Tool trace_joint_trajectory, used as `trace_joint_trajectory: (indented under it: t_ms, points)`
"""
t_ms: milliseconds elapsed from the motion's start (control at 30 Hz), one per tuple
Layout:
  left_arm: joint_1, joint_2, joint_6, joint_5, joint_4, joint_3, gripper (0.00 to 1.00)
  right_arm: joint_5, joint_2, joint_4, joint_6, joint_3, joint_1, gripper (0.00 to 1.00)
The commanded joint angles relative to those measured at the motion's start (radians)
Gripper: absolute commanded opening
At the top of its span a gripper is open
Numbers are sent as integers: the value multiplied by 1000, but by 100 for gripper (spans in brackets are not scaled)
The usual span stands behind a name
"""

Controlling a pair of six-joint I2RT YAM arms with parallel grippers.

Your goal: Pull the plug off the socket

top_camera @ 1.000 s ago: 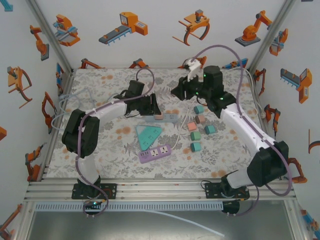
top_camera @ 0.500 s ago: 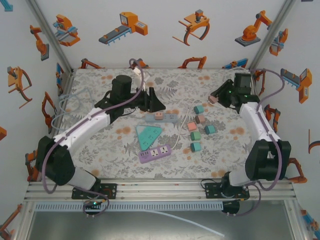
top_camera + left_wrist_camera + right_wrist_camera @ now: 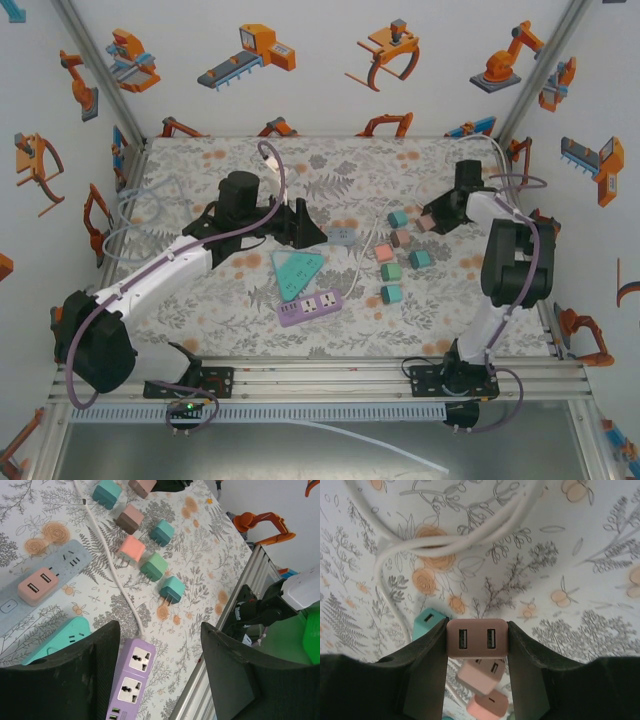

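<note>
Right hand [image 3: 476, 647] grips 1 mauve plug [image 3: 476, 638]; left hand [image 3: 157, 650] empty
The right hand sits near 3 o'clock on the bench [image 3: 330, 165], fingers closed on the plug's 2 sides. The left hand hangs near the centre, jaws parted, nothing between them. A pink plug [image 3: 39, 586] stands in the grey strip [image 3: 75, 560], at 9 o'clock in the left wrist view.

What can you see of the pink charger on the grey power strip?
The pink charger is a salmon, matte-plastic block with rounded corners and two USB ports on its top face. It sits upright, seated in the grey power strip, beside that strip's free sockets. Nothing else touches it; the left gripper hangs open, apart from it.
</note>
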Motion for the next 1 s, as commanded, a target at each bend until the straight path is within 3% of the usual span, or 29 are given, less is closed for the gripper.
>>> trace_joint_trajectory:
  t_ms: [0,100,200,333,467,733,967]
  points:
    - [2,-32,34,-13,5,1,65,26,27,15,40,49,-4,0]
    - [1,-29,41,-19,-1,3,65,12,49,27,53,49,-4,12]
    - [1,-17,41,-26,-3,6,66,-22,64,40,63,48,-5,34]
    - [1,4,40,-21,-14,17,66,-16,59,41,66,42,-6,41]
    - [1,14,40,-30,-16,20,65,-6,36,39,63,29,-7,56]
    - [-1,45,39,-34,-35,38,66,10,-67,51,34,-19,-14,63]
    - [1,33,43,-228,-105,50,66,45,-270,192,-155,-85,34,63]
